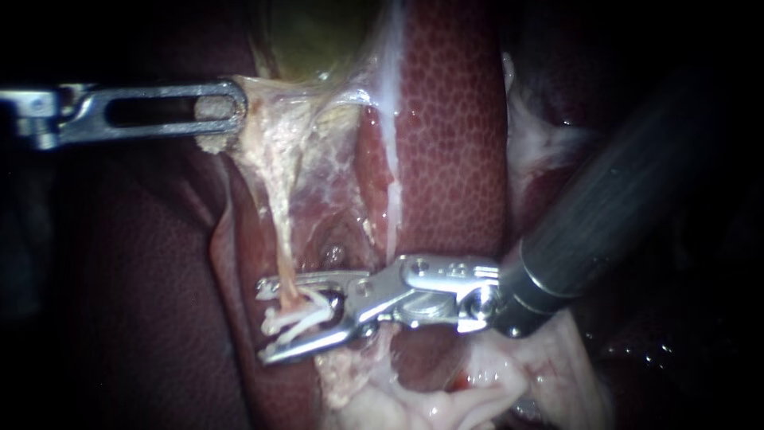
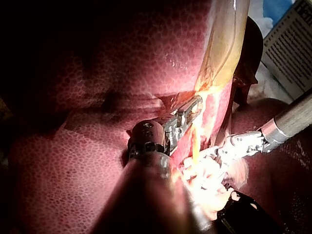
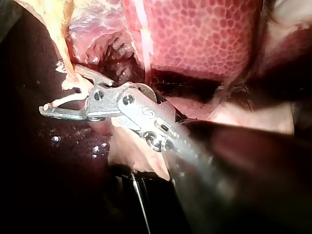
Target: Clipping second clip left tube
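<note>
A thin pale tube (image 1: 280, 247) runs down from the gallbladder (image 1: 310, 40) across the liver (image 1: 454, 119). My left instrument (image 1: 227, 111) comes in from the left, its slotted jaws shut on whitish tissue at the gallbladder's lower end and holding it taut. My right instrument (image 1: 267, 318) comes in from the upper right. Its jaws stand open around the tube's lower end, one on each side. A white clip (image 1: 301, 317) lies between them on the tube. In the right wrist view the open jaws (image 3: 53, 109) straddle the tube (image 3: 66, 63).
Pale loose tissue (image 1: 446, 398) lies under the right instrument's wrist. More whitish tissue (image 1: 541, 135) sits beside the liver lobe, behind the dark shaft (image 1: 629, 199). In the left wrist view a printed paper (image 2: 290, 48) lies beyond the organ.
</note>
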### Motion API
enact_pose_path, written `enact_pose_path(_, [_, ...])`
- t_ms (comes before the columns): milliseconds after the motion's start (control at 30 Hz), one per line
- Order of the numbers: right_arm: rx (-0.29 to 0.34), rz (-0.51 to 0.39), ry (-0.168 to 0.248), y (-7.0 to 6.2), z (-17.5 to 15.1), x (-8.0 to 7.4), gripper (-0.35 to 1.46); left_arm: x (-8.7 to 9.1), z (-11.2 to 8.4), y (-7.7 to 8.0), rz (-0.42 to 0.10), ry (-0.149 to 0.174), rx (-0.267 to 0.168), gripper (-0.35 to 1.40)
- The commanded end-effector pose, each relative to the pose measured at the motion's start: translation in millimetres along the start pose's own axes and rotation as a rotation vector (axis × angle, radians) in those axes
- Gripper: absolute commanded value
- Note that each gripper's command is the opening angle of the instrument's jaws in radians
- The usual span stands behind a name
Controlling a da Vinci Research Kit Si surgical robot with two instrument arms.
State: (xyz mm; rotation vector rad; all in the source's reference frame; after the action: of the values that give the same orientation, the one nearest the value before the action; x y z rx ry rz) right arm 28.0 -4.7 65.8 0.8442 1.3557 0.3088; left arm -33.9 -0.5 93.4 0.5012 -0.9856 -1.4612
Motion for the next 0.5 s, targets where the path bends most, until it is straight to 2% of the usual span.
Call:
enact_pose_path(33, [0.0,0.0,0.0,0.0,0.0,0.0,0.58,0.0,0.0,0.0,0.0,0.0,0.0,-0.35])
enact_pose_path(500, [0.002,0.011,-0.001,0.8,-0.7,-0.7,0.44,0.1,0.1,0.0,0.0,-0.001,-0.001,-0.35])
